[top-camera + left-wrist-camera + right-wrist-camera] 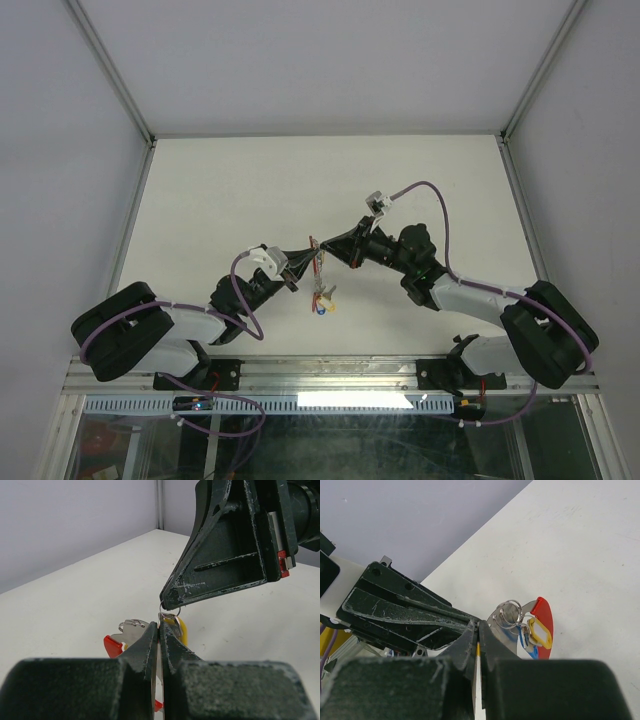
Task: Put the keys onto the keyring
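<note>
Top external: claws meet over mid-bench [220,190], tips almost touching. Left claw [303,260] clenched on keyring [314,250], thin edge between its fingers. Right claw [330,256] clenched too, tip at small wire ring [167,614]; what it pinches, cannot tell. Keys [322,298] cluster just beneath claws: red tag [113,645], yellow tag [181,631], blue tag [531,651].

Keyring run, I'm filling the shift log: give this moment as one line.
left hand shut on keyring | right hand shut, tip near left's | keys dangling from keyring
</note>
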Motion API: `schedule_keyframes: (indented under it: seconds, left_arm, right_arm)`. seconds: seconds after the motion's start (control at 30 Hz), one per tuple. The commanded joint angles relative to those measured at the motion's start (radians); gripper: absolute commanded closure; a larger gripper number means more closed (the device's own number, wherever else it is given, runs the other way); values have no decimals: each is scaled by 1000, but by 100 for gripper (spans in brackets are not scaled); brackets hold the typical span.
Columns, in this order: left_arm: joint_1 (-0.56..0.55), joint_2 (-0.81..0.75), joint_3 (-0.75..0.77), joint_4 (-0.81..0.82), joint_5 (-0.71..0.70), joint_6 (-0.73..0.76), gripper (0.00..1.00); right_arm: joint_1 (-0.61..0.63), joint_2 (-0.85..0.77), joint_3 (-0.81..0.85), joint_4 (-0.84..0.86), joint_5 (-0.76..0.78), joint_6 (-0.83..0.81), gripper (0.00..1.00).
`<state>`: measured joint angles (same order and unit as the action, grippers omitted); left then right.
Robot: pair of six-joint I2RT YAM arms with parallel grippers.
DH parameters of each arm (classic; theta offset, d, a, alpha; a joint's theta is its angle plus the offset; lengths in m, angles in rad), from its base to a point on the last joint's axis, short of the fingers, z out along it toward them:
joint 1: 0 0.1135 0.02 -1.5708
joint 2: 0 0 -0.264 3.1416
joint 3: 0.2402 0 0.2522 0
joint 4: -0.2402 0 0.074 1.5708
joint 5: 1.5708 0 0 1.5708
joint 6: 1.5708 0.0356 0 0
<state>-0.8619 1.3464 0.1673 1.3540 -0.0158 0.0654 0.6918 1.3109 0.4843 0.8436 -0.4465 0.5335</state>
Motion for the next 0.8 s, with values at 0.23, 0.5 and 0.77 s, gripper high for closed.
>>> schedule_keyframes:
  seconds: [0.23, 0.5, 0.77]
  left_arm:
    - [10, -17, 12, 63, 34, -6, 100]
    - [11, -16, 12, 65, 36, -2, 100]
    - [11, -12, 12, 65, 45, 5, 100]
  right_arm:
    - [6, 4, 47, 16, 48, 2, 100]
    - [6, 11, 49, -2, 69, 16, 100]
    - [7, 24, 53, -21, 96, 79, 100]
